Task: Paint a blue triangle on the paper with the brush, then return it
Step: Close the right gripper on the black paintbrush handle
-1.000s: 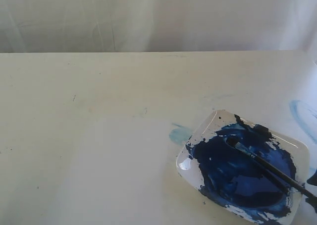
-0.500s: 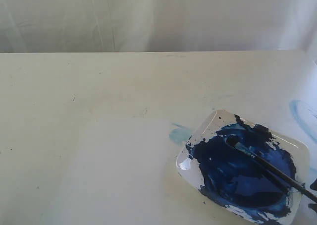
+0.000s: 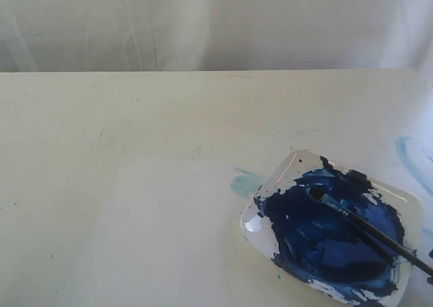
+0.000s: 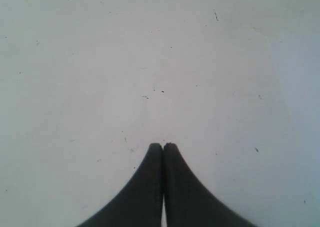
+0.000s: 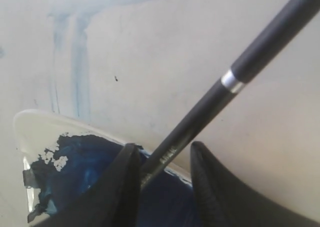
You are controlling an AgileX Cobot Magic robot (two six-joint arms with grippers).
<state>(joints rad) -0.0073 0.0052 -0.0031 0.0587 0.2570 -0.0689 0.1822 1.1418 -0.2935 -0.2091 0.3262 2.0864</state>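
The brush lies in the white dish, its bristle tip in the dark blue paint pool and its black handle running off the dish's near right edge. In the right wrist view my right gripper is open, and the brush handle passes between its fingers, resting against one fingertip. The paper lies flat left of the dish, with no blue triangle on it. My left gripper is shut and empty above a bare whitish surface; the exterior view does not show it.
A pale blue smudge marks the table by the dish's left corner. Faded blue streaks run along the right edge. A white curtain hangs behind the table's back edge.
The dark parts of my right gripper at the exterior view's right edge have slid almost out of the picture. The brush and dish have not moved.
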